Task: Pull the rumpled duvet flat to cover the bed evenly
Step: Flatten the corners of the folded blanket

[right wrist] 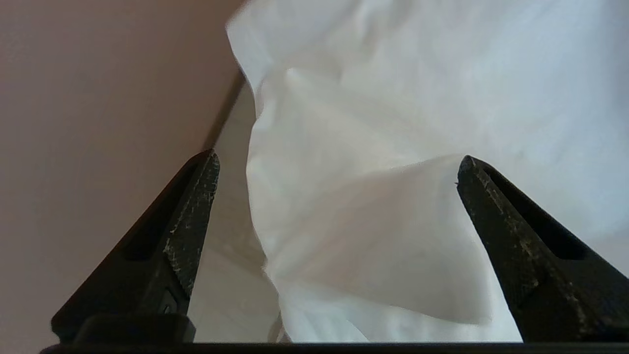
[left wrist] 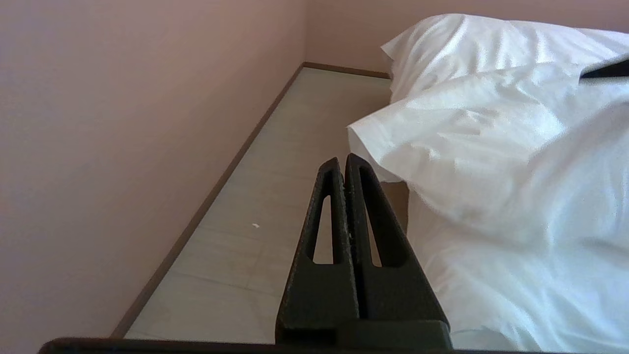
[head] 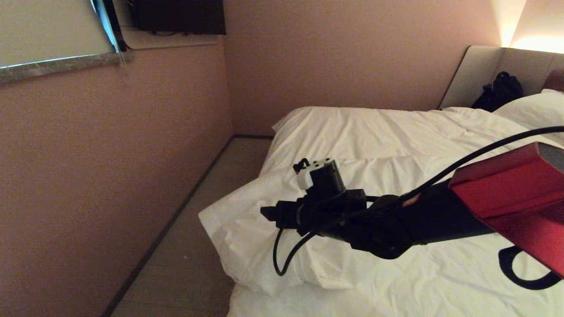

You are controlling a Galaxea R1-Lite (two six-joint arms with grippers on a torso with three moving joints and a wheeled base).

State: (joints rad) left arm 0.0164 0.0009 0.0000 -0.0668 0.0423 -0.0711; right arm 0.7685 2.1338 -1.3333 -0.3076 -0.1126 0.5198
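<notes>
The white duvet (head: 379, 145) lies creased over the bed (head: 482, 72). One puffy corner of the duvet (head: 233, 237) juts out past the bed's left side above the floor. My right arm reaches leftward across the bed, and my right gripper (head: 267, 214) hovers over that corner. In the right wrist view the right gripper (right wrist: 338, 161) is open, with the folded corner (right wrist: 373, 236) below and between its fingers (right wrist: 194, 216), which do not touch it. My left gripper (left wrist: 342, 160) is shut and empty, held level in the air short of the overhanging duvet (left wrist: 471, 137).
A strip of pale floor (head: 198, 246) runs between the bed and the pink wall (head: 110, 167). A white pillow (head: 535, 110) and a black bag (head: 500, 92) sit at the headboard end. A window ledge (head: 57, 66) is high on the left wall.
</notes>
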